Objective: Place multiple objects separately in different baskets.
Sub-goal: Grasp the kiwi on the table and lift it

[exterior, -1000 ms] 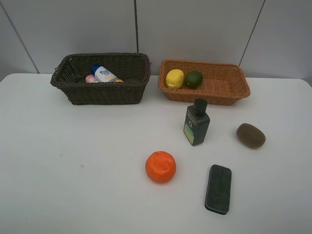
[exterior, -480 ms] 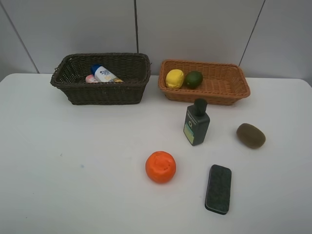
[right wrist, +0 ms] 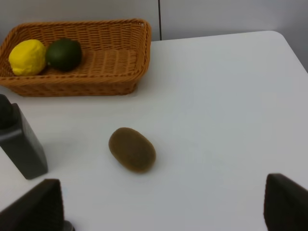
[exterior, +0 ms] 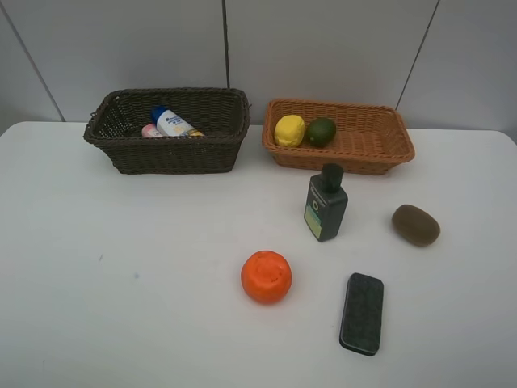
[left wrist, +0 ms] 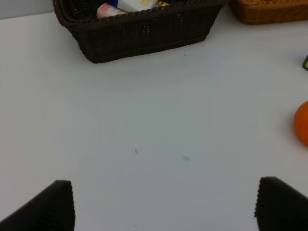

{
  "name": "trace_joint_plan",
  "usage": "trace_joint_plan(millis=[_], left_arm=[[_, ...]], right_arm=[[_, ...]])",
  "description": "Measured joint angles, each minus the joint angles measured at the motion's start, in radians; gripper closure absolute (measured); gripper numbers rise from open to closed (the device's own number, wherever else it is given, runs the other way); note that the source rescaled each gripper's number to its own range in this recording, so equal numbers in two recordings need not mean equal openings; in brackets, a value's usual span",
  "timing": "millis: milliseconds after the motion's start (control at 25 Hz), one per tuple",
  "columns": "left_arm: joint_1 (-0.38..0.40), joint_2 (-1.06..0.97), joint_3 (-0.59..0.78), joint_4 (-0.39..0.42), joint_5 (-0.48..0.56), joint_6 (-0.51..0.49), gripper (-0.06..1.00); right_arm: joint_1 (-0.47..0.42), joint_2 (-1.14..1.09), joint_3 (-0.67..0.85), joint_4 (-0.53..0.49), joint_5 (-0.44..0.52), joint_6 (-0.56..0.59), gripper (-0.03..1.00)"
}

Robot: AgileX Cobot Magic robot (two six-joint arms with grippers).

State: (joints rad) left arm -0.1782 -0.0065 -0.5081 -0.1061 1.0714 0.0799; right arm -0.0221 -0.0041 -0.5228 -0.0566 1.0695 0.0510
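Observation:
The dark brown basket [exterior: 121,153] at the back left holds a white blue-capped bottle [exterior: 171,122] and a pink bottle [exterior: 149,130]. The orange-tan basket [exterior: 380,155] beside it holds a yellow fruit [exterior: 289,130] and a green fruit [exterior: 321,131]. On the table stand a dark green bottle [exterior: 325,204], a brown fruit [exterior: 415,225], an orange fruit [exterior: 266,276] and a flat dark block [exterior: 362,313]. Neither arm shows in the high view. My left gripper [left wrist: 163,207] is open over bare table, short of the dark basket [left wrist: 139,36]. My right gripper [right wrist: 163,207] is open, with the brown fruit [right wrist: 132,149] ahead of it.
The white table [exterior: 121,283] ends at a grey panelled wall behind the baskets. In the left wrist view the orange fruit [left wrist: 302,122] shows at the picture's edge. The right wrist view has the dark green bottle [right wrist: 19,142] and the tan basket [right wrist: 96,72].

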Motion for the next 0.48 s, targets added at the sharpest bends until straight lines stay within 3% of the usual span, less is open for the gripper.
trace_joint_plan(millis=[320, 480], left_arm=[[0.0, 0.0, 0.0, 0.0, 0.0, 0.0, -0.03], [0.0, 0.0, 0.0, 0.0, 0.0, 0.0, -0.03]], right_arm=[[0.0, 0.014, 0.0, -0.008, 0.0, 0.0, -0.01], [0.0, 0.166, -0.008, -0.012, -0.015, 0.0, -0.01]])
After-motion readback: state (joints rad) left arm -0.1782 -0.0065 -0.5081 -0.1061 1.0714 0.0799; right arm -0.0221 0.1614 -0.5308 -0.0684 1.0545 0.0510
